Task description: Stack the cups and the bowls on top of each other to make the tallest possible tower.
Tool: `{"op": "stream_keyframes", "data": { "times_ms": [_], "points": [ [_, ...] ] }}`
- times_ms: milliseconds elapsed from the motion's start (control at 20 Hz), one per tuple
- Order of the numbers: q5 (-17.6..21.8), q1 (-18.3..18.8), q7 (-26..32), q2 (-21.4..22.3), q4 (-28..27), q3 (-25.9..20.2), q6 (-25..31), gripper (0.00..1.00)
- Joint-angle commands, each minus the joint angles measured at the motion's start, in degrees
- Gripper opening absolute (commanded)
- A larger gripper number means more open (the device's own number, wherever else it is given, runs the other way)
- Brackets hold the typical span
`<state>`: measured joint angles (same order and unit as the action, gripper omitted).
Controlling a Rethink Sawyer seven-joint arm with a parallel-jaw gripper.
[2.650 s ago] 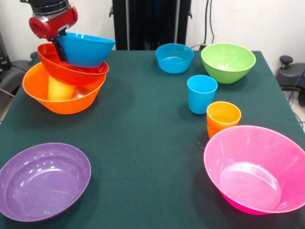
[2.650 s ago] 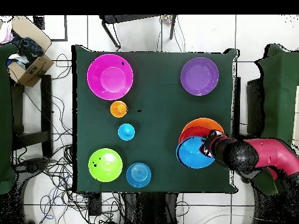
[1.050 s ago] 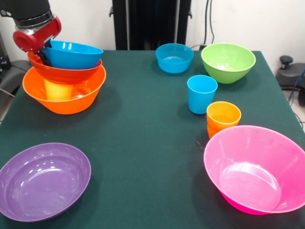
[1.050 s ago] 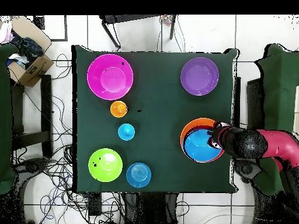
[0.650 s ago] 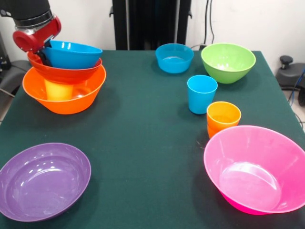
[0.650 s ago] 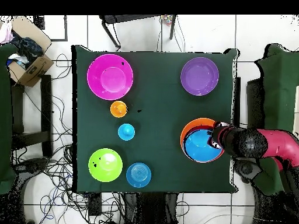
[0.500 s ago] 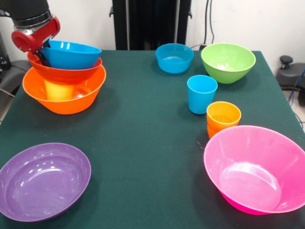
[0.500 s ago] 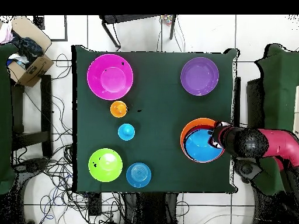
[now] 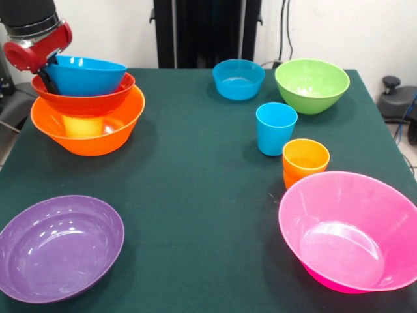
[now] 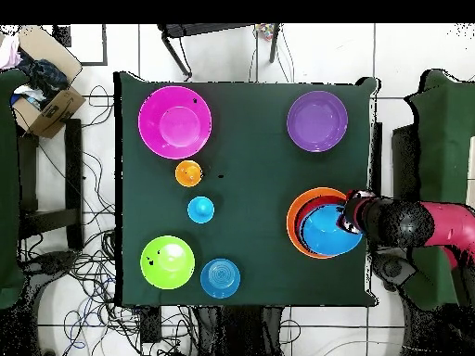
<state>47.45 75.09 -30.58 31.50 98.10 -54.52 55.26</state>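
Change since earlier frames: the blue bowl [image 9: 85, 74], then tipped and carried high, now sits almost level in the red-orange bowl [image 9: 85, 102], and both have slid a little toward the table's edge on the arm's side, off-centre in the big orange bowl [image 9: 88, 134].

Gripper [image 9: 45, 70]: at the blue bowl's rim on the side away from the table's middle, jaws apparently clamped on that rim; fingers mostly hidden.

Tower: orange base at the table's corner nearest the arm, yellow cup [image 9: 81, 125] inside it showing over its rim, red-orange bowl above, blue bowl on top.

Key relation: the stack lies directly below and inboard of the jaws, so letting go is probably a matter of opening and lifting away.

Remaining: purple bowl [image 9: 58, 246], pink bowl [image 9: 348, 231], green bowl [image 9: 311, 85], second blue bowl [image 9: 238, 79], blue cup [image 9: 275, 128], orange cups [image 9: 305, 162], all glossy, standing apart.
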Motion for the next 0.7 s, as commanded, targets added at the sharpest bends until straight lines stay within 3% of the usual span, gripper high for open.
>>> {"op": "stream_keyframes", "data": {
  "times_ms": [50, 700],
  "points": [
    [1.52, -3.3, 19.45, -1.81, -5.09, 0.02, 5.62, 0.0],
    [1.54, -3.06, 19.11, -0.88, -4.33, -0.2, 6.46, 0.0]
  ]
}}
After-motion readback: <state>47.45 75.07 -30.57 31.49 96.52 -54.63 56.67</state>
